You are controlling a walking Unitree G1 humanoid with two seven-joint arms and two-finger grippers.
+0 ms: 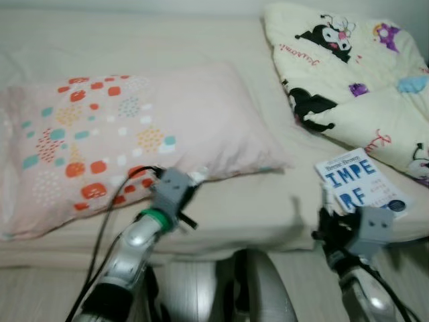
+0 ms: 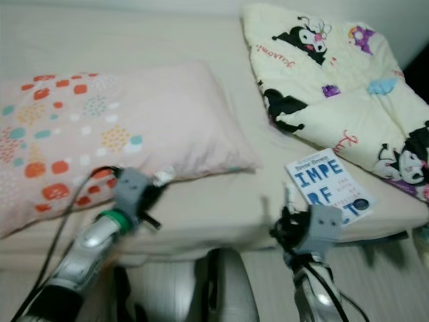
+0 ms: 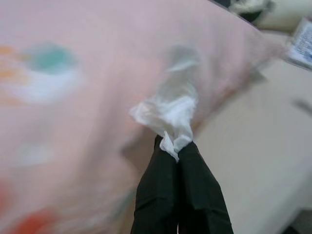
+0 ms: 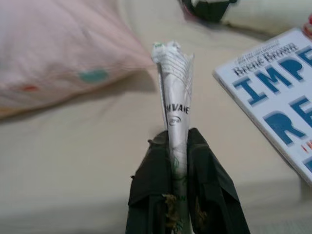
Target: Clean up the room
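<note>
You see the bed [image 1: 255, 221] with its cream sheet, and I take the pink pillow [image 1: 134, 134] as the landmark. The pillow is soft and puffy, with orange, teal and white spots.

From the head views, the left hand [image 1: 196, 177] is at the front edge of the pillow, near its right corner. The left wrist view shows more: the two black fingers [image 3: 161, 195] are pressed together and they pinch a crumpled white tissue [image 3: 168, 114], thin and wrinkled, which is just in front of the pillow's fabric. This view is a bit blurred.

To the right of the pillow, well apart from it, the right hand [image 1: 326, 201] is at the bed's front edge. In the right wrist view you see that its fingers [image 4: 204, 185] are clamped on a rolled white paper wrapper [image 4: 174, 97], matt and creased, standing up narrow between them, with dark print on it.

Just beside this hand lies a book [image 1: 360, 182], flat, with a white cover and big blue letters. Behind the book, further right of the pillow, there is a folded cream quilt [image 1: 348, 74] with black cartoon figures.
</note>
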